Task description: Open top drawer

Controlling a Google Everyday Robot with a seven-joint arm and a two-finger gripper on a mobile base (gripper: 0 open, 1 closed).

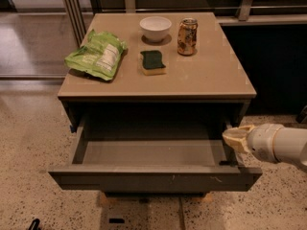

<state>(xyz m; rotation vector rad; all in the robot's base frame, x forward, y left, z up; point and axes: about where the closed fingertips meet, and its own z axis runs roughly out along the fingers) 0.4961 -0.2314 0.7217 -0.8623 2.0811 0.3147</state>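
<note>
The top drawer (153, 178) stands pulled far out from under the tan cabinet top (201, 75). Its dark grey front panel faces me and shows small pale scratches right of centre. Its plain grey inside holds nothing. My gripper (236, 138), pale tipped on a white arm, is at the drawer's right side wall, just above its rim near the front right corner. It holds nothing that I can see.
On the cabinet top lie a green snack bag (98, 55), a white bowl (155, 28), a green and yellow sponge (153, 62) and a drink can (187, 36). Speckled floor surrounds the cabinet. A dark cabinet wall (273, 66) stands to the right.
</note>
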